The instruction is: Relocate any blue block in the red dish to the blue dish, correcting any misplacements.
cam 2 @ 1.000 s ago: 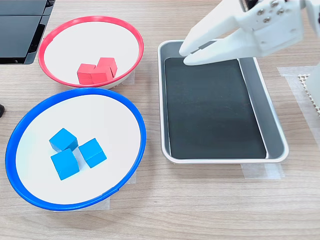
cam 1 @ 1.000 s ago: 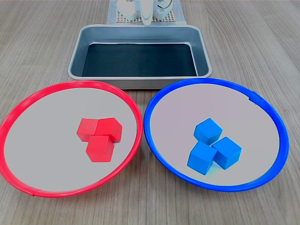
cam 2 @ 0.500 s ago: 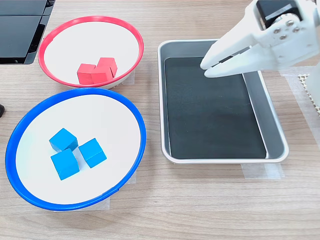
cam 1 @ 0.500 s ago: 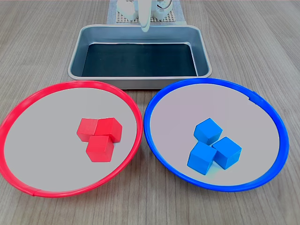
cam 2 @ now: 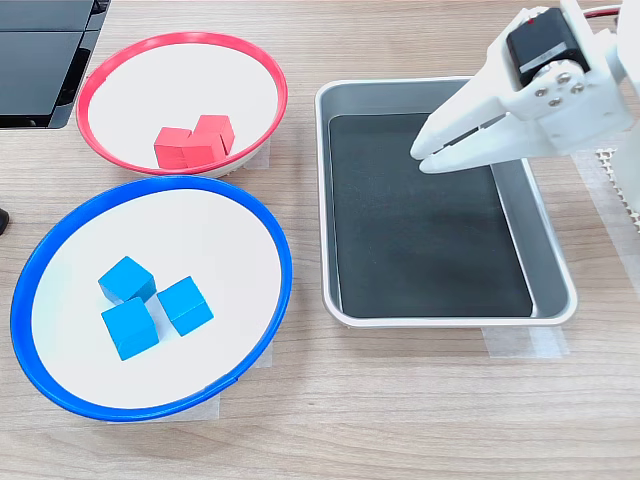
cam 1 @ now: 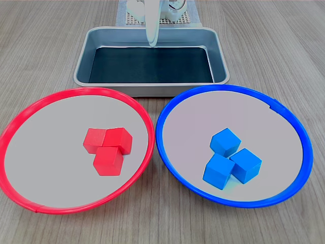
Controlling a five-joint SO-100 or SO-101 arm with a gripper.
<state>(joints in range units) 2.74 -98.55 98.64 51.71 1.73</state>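
Note:
Three blue blocks [cam 1: 225, 142] [cam 2: 127, 281] lie clustered in the blue dish [cam 1: 228, 87] [cam 2: 150, 185], touching one another. The red dish [cam 1: 76, 92] [cam 2: 180, 40] holds three red cubes [cam 1: 107, 147] [cam 2: 192, 143] and no blue block shows in it. My white gripper [cam 2: 422, 157] [cam 1: 152, 39] hangs above the metal tray, well away from both dishes. Its fingers lie close together with only a thin slit between them, and they hold nothing.
A rectangular metal tray [cam 1: 152, 90] [cam 2: 450, 318] with a dark empty floor sits under the gripper, behind the dishes in the first exterior view. A black object [cam 2: 40, 60] fills the second exterior view's top left corner. A white mesh mat [cam 2: 620, 180] lies under the arm's base.
The gripper has drawn back toward the second exterior view's right and come lower over the tray, staying closed. The blocks and dishes have not moved.

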